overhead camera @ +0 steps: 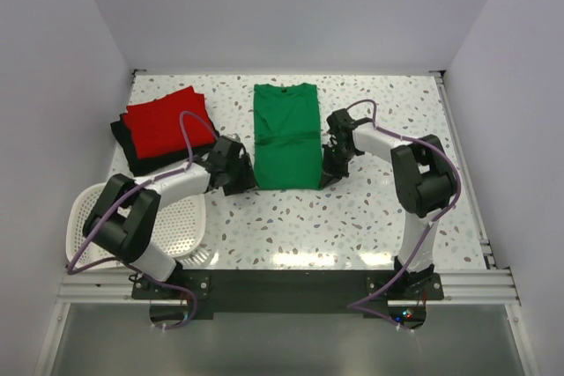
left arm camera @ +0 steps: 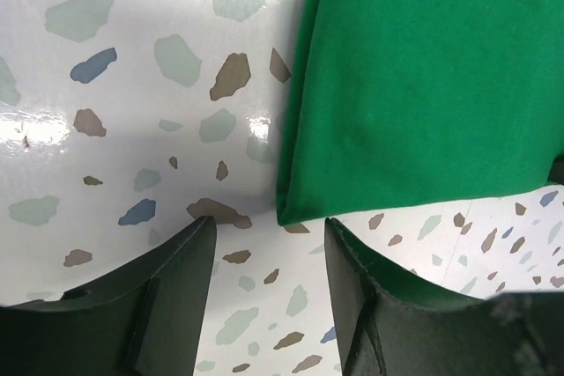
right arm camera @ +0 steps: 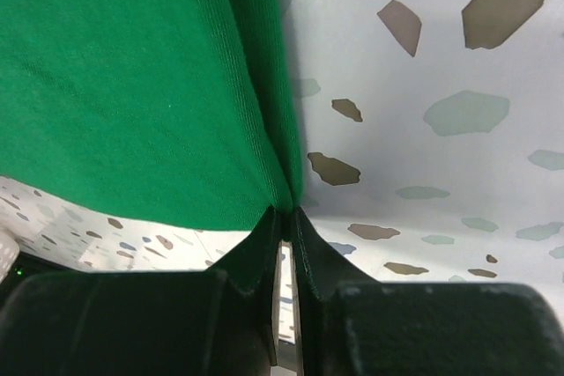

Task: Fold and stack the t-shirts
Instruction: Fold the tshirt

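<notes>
The green t-shirt (overhead camera: 286, 134) lies folded lengthwise into a long strip in the middle of the table. My left gripper (overhead camera: 244, 180) is open at the strip's near left corner (left arm camera: 295, 209), which lies just beyond my spread fingertips, apart from them. My right gripper (overhead camera: 328, 172) is shut on the near right corner of the green t-shirt (right arm camera: 284, 202). The red t-shirt (overhead camera: 167, 121) lies folded on top of the black t-shirt (overhead camera: 132, 149) at the back left.
A white slotted basket (overhead camera: 88, 209) stands at the near left, partly under my left arm. The speckled table (overhead camera: 370, 217) ends at white walls at the back and sides.
</notes>
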